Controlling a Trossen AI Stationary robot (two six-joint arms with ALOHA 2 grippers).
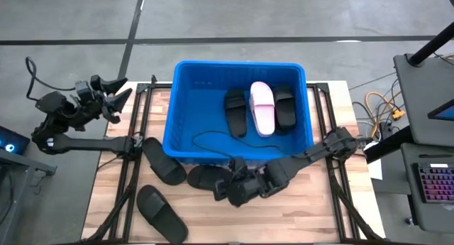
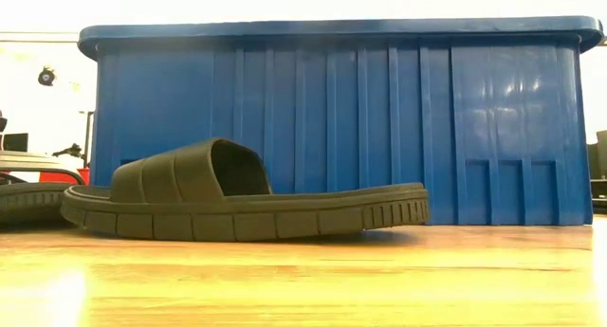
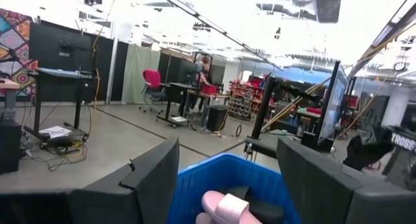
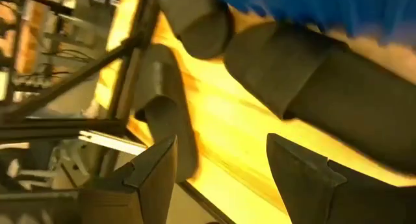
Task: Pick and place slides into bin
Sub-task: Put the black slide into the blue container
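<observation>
Blue bin rim | right claw open beside black slides

Right wrist view smeared with blur, bin sides both within low view

Table: pale wooden top with a black metal frame along both sides. Directly upon it stood one large blue bin, set toward the far edge. Loose black slides lay on the bare wood before the bin's near wall: one just off its left corner, one beside that against the wall, and one apart near the table's front left. In the low view a black slide rested sole-down on the wood, close in front of the bin's ribbed wall.
</observation>
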